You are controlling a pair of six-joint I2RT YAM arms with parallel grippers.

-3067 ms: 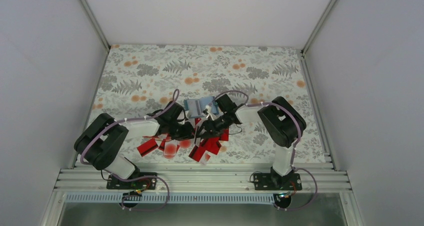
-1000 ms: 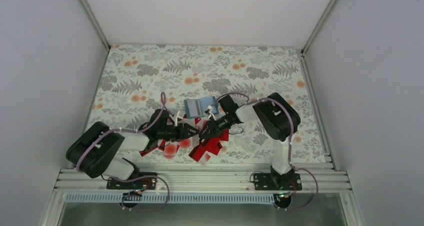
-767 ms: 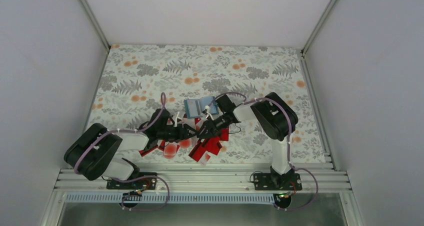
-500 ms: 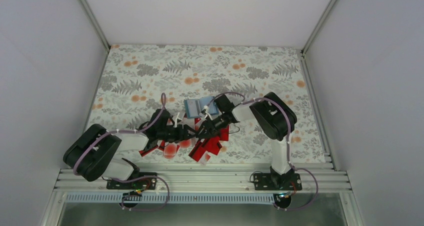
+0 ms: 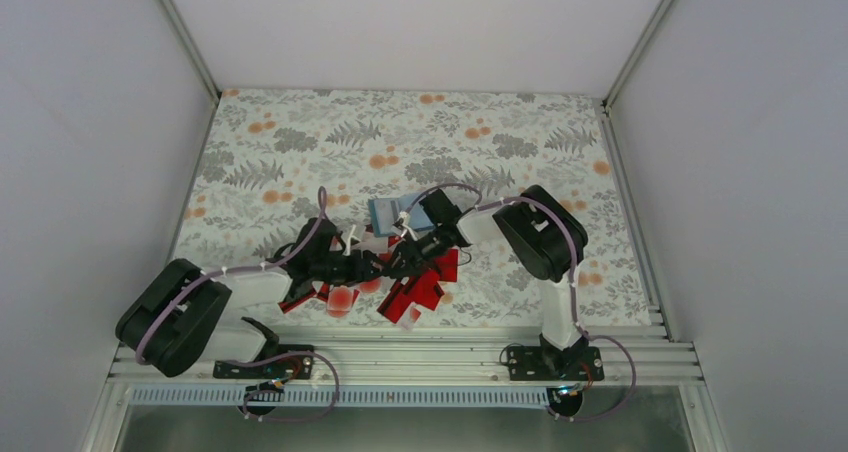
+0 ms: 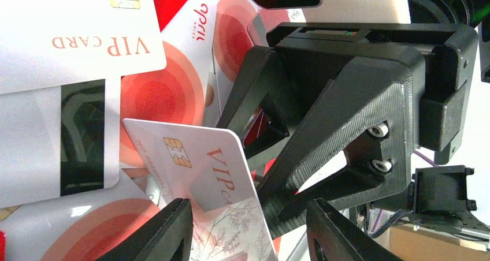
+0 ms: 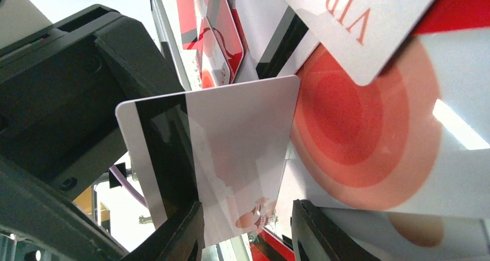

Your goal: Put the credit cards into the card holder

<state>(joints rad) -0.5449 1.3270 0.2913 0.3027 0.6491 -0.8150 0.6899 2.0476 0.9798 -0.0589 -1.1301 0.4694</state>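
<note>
One white credit card point(image 6: 196, 168) stands between left gripper point(image 6: 247, 215) and right gripper point(image 7: 245, 215), both jaws apart; whether either clamps it, can't tell.

Left arm point(image 5: 255, 282), right arm point(image 5: 535, 237): white links, black joints, lilac cables. Right claw point(image 6: 244, 161): ribbed black, silver screws.
</note>
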